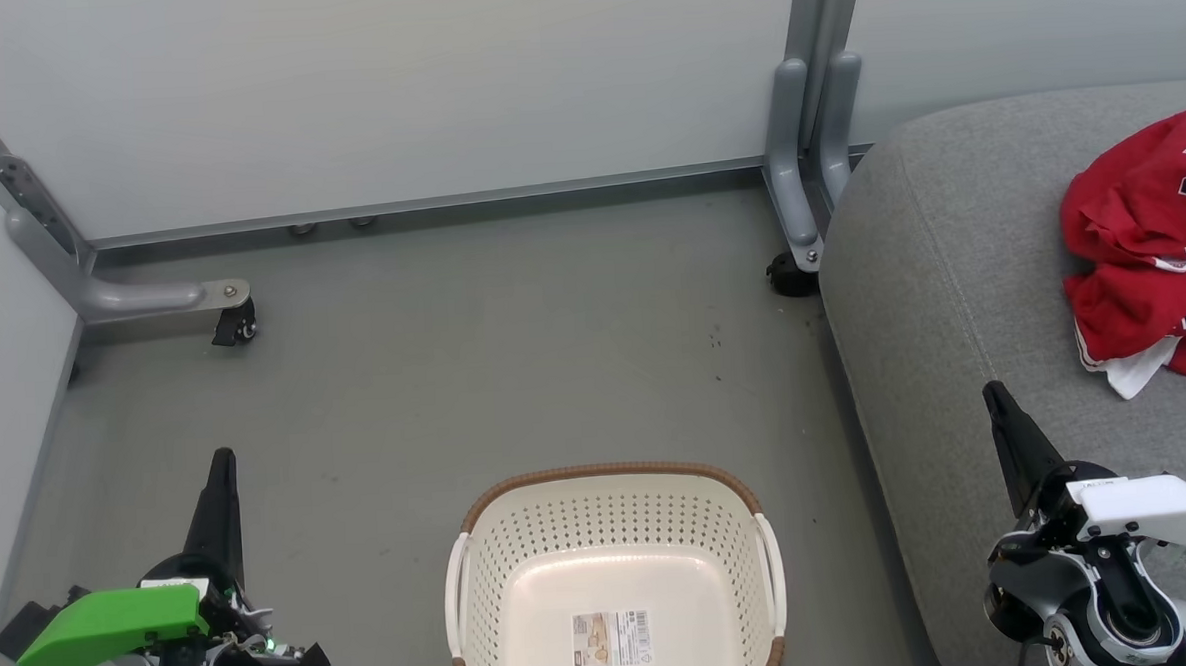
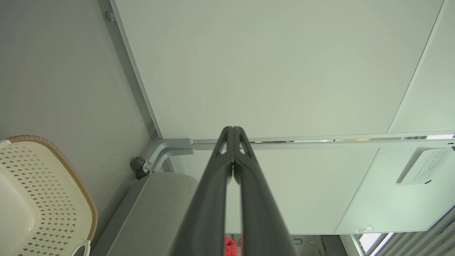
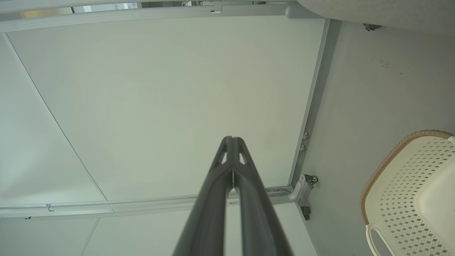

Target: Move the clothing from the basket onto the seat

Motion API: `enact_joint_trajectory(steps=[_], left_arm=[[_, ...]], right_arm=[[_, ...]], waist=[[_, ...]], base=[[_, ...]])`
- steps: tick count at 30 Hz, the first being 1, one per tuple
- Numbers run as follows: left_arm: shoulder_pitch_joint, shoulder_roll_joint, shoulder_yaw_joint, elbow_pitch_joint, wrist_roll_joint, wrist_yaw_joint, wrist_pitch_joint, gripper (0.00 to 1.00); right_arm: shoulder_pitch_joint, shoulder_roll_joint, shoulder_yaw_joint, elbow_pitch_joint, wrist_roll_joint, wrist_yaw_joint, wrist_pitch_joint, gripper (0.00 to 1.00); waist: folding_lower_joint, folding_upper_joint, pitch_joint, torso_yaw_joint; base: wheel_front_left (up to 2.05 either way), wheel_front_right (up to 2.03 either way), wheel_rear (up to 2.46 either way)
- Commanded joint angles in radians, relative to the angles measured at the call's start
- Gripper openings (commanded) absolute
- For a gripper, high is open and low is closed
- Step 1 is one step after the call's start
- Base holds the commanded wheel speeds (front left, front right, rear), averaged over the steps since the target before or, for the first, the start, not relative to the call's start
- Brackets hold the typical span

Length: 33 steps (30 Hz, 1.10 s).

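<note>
The clothing [image 1: 1155,248] is lying crumpled on the seat [image 1: 951,287], well to the right of the basket [image 1: 609,470], which is standing on the floor [image 1: 455,379]. The left tool [image 1: 223,469] is hovering left of the basket and the right tool [image 1: 999,405] right of it, both with fingers pressed together, pinching nothing.

Noted left gripper [image 1: 223,461] low at the left in head view: fingers pressed together, pointing nearly straight up, empty. Green wrist cover [image 1: 115,619] below it. Noted right gripper [image 1: 994,396] low at the right: likewise closed tip to tip, empty, tip leaning slightly left. White wrist cover [image 1: 1151,509] below it. Confirmed both closures in wrist views.
</note>
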Motion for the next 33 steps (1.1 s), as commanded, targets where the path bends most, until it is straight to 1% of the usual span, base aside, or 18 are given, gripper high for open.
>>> enact_joint_trajectory(steps=[1, 33], left_arm=[[-0.010, 0.000, 0.002, 0.001, -0.003, -0.005, 0.003, 0.00], [-0.010, 0.001, 0.002, 0.001, -0.003, -0.005, 0.003, 0.00]], right_arm=[[-0.006, 0.000, -0.002, 0.002, -0.001, 0.000, 0.005, 0.00], [-0.008, 0.009, -0.015, 0.003, -0.012, 0.000, 0.014, 0.00]], waist=[[0.0000, -0.0001, 0.000, 0.000], [0.0000, -0.0001, 0.000, 0.000]], base=[[0.00, 0.00, 0.00], [0.00, 0.00, 0.00]])
